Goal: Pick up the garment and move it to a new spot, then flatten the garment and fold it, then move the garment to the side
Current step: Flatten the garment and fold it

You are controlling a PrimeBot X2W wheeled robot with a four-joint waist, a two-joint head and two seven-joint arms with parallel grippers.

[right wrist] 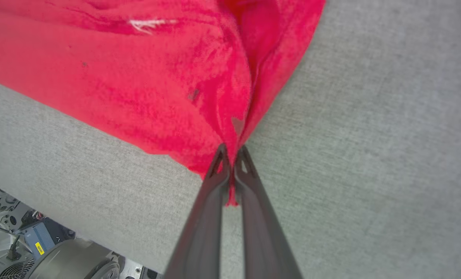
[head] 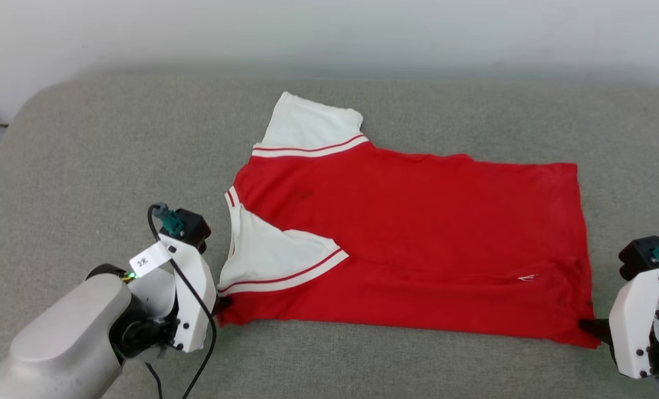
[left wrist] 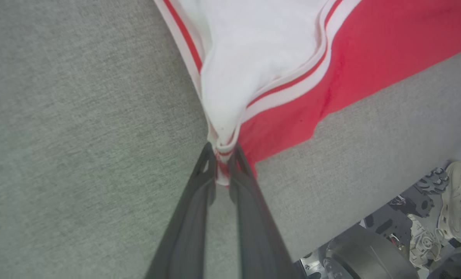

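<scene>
The garment (head: pixel 412 233), a red T-shirt with white striped-trim sleeves, lies flat on the grey cushioned surface (head: pixel 102 149), one sleeve folded in over its body. My left gripper (head: pixel 222 306) is shut on the garment's near-left corner, where the white sleeve (left wrist: pixel 250 69) and red cloth bunch between the fingers (left wrist: pixel 224 162). At the near-right hem corner my right gripper (head: pixel 588 327) is shut on red fabric (right wrist: pixel 168 77), pinched between its fingers (right wrist: pixel 232 164). A little white print is visible.
The cushion's front edge runs close behind both grippers; below it are the robot's base (right wrist: pixel 75 259) and a person's pale shoe (left wrist: pixel 457 201) on the floor. A pale wall (head: pixel 329 33) stands behind the cushion. Bare cushion extends left of the garment.
</scene>
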